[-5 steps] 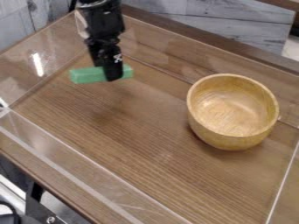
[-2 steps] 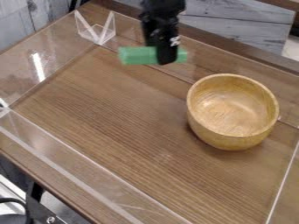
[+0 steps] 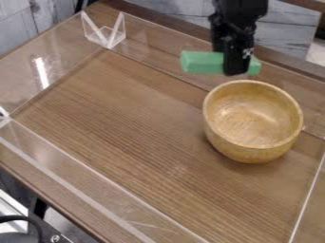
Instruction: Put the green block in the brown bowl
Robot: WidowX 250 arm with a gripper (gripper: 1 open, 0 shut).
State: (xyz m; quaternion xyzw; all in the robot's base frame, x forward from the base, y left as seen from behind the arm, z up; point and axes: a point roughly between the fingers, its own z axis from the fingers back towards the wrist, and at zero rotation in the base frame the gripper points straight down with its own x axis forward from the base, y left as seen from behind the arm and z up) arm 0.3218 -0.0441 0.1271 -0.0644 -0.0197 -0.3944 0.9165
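Observation:
The green block (image 3: 200,63) is a small bright green bar, held level in the air with my gripper (image 3: 237,65) shut across its middle. Its two ends stick out left and right of the black fingers (image 3: 237,57). The block hangs just above and behind the far left rim of the brown bowl (image 3: 254,119). That round light-brown wooden bowl sits on the tabletop at the right and holds nothing.
The wooden tabletop (image 3: 140,133) is ringed by low clear plastic walls (image 3: 102,28). A clear folded piece stands at the back left corner. A pale wall lies behind the table, and the table's front edge drops off at lower left.
My gripper has carried the green block from the left of the table rightward and a little farther back, ending beside the bowl's far rim. The bowl has not moved.

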